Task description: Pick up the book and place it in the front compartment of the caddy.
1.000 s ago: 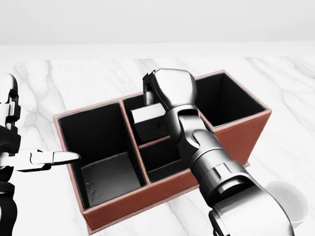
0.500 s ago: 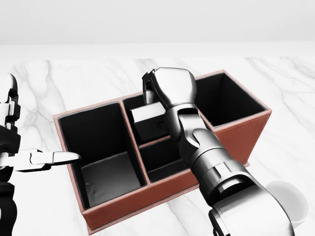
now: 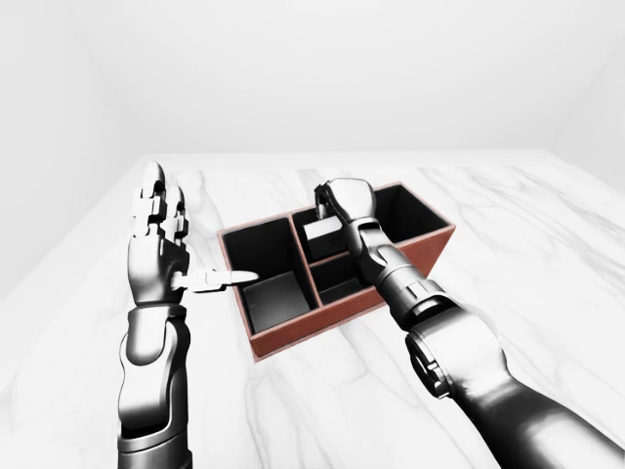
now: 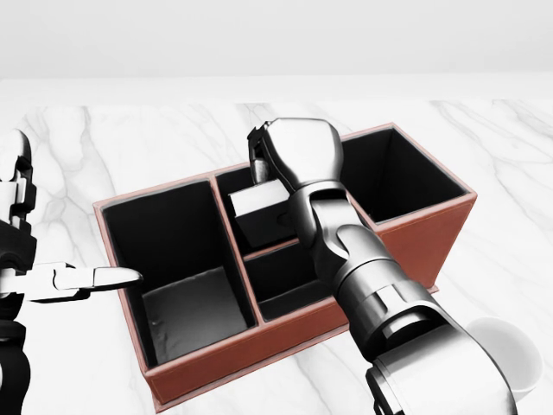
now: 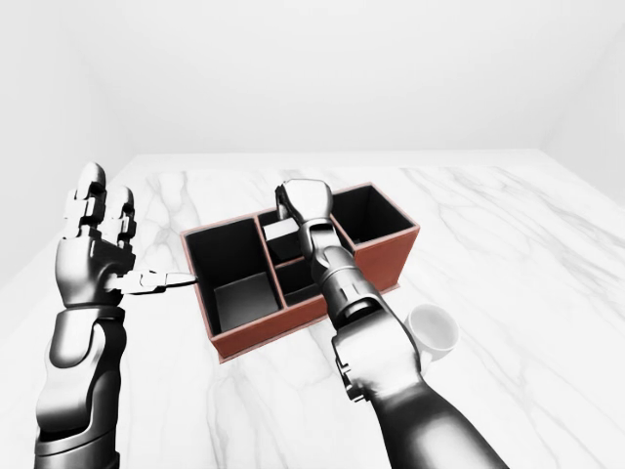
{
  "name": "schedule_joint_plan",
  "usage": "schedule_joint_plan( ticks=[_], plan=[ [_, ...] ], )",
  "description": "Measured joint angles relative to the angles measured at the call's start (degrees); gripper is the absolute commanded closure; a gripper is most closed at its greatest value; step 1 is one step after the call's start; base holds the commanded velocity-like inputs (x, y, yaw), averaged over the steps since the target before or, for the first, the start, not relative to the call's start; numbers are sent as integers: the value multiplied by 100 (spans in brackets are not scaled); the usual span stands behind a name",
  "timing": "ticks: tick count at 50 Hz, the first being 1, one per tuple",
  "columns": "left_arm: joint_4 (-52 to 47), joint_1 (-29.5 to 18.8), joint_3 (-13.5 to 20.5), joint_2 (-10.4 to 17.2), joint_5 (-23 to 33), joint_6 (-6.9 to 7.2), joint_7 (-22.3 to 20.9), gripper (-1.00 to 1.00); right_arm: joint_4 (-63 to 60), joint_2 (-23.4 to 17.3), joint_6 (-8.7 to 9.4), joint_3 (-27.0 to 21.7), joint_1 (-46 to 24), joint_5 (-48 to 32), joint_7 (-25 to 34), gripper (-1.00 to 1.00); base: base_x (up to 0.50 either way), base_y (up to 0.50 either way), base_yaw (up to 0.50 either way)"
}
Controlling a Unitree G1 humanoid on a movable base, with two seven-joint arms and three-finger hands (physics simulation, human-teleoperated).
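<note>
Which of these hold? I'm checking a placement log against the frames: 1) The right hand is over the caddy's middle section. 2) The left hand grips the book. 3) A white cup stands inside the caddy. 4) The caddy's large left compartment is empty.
1) True: the right hand is over the caddy's middle section, with the book.
2) False: the left hand is open, raised beside the caddy, holding nothing.
3) False: the white cup stands on the marble table, outside the caddy.
4) True: only its dark floor shows.
</note>
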Motion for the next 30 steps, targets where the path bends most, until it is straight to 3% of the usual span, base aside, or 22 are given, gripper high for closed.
schedule_joint_plan(
  ticks=[7, 8, 9, 30],
  plan=[
    [4, 7, -9, -5, 6, 0, 0, -100, 5, -3, 0, 7, 3, -51, 0, 100, 0, 0, 0],
    [5, 8, -10, -6, 7, 0, -1, -100, 5, -4, 0, 8, 3, -58, 0, -7, 0, 0, 0],
    [7, 9, -10, -7, 8, 0, -1, -100, 5, -4, 0, 8, 2, -72, -1, -100, 0, 0, 0],
    [31, 15, -32, -15, 25, 0, -10, -100, -25, -15, 0, -61, -38, -224, -1, -100, 0, 0, 0]
  ],
)
